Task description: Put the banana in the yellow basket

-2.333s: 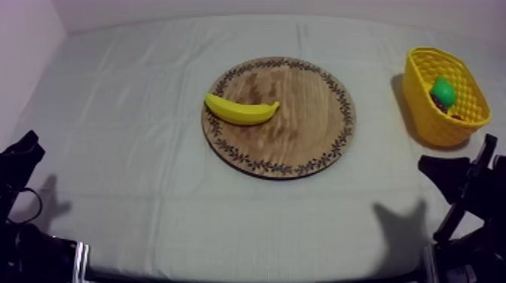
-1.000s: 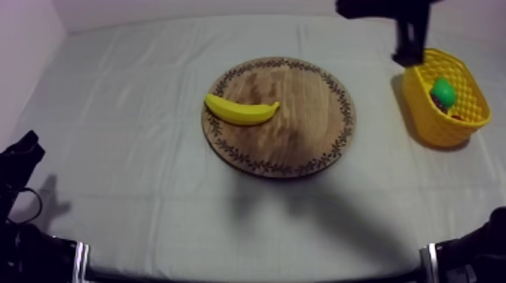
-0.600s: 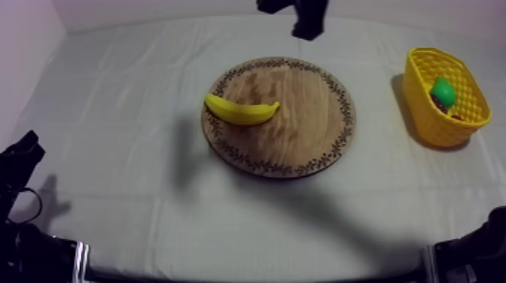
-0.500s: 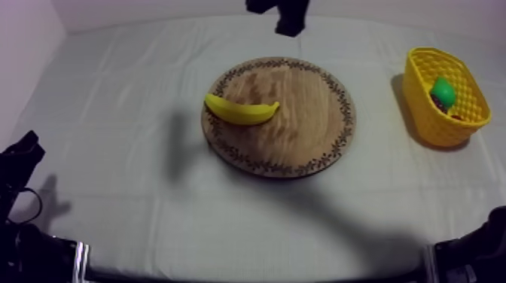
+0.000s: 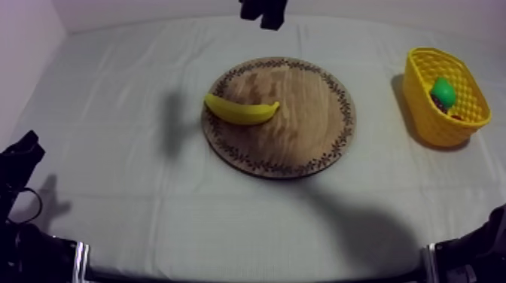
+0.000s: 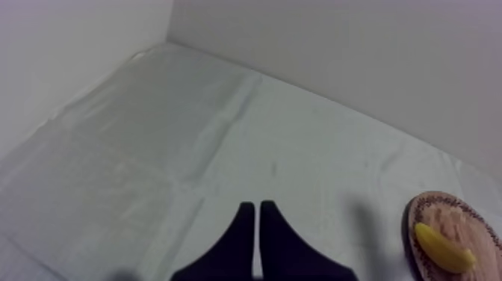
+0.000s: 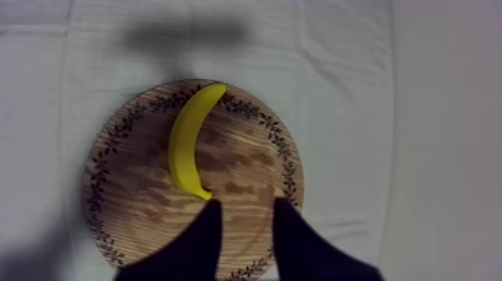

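**Materials and surface finishes on the table**

Cloth [image 5: 113, 113]: grey-white fabric, matt, creased along its fold lines. Wooden board [image 5: 301, 147]: visible grain, dull sheen, dark pattern round the rim. Banana [image 5: 241, 113]: smooth yellow plastic, faintly glossy. Yellow basket [image 5: 422, 113]: moulded plastic lattice with a slight shine. Green fruit [image 5: 443, 92] inside it: smooth, glossy. Left gripper [image 6: 256, 209] and right gripper [image 7: 245, 213]: black, matt, smooth fingers.

banana [image 5: 241, 111]: 1 | wooden board [image 5: 301, 132]: 1 | yellow basket [image 5: 443, 132]: 1 | green fruit [image 5: 443, 92] inside basket: 1
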Controlling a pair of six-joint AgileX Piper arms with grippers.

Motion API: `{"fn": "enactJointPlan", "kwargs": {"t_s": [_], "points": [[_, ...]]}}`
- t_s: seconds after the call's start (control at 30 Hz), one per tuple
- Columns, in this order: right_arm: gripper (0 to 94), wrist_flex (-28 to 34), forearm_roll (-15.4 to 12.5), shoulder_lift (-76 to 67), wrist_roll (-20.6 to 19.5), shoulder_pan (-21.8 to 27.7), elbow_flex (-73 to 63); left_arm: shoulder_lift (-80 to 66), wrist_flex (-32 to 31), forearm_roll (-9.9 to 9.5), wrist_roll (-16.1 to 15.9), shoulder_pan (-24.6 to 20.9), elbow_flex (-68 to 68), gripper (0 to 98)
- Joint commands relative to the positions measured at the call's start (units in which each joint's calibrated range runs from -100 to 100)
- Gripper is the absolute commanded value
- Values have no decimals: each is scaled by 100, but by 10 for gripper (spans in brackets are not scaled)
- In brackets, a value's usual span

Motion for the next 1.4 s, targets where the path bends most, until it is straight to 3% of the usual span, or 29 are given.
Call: {"fn": "enactJointPlan", "kwargs": {"t_s": [0.0,0.2,0.43,1.37], "points": [[482,26,34,-29,-15,-21,2,2,-1,-1,-1,-2,-2,1],[672,32,84,-121,-94,-77,67,2,-1,-1,-1,-2,-2,1],[780,10,96,-118,-292,-115,186,2,-1,-1,-1,-2,-2,1],[770,-1454,129,1522,-604,-177,1646,2,-1,-1,-1,-2,-2,1]]}}
